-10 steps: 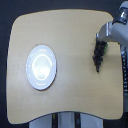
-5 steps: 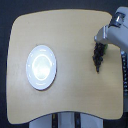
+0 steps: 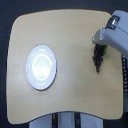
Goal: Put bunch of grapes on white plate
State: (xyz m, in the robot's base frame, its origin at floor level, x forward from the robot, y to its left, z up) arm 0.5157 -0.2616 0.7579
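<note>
The white plate (image 3: 41, 67) lies on the wooden table toward the exterior view's left, round and glossy with a raised rim, and nothing is on it. Far off at the exterior view's right, the grey arm reaches in from the upper right corner. Its gripper (image 3: 98, 52) points down and is over the top end of the bunch of grapes (image 3: 98, 63), a narrow dark cluster with a bit of green stem near the top. The cluster lies on the table, its upper end partly hidden under the gripper.
The light wooden table (image 3: 70, 100) has rounded corners, and its right edge runs close beside the gripper. The arm's grey body (image 3: 116, 36) fills the upper right. A dark cable or strut (image 3: 124, 75) hangs past the table's right edge.
The arm has moved in further. The grapes stay at the same spot near the table's right edge, while the gripper has moved left and down in the view, over their top end.
</note>
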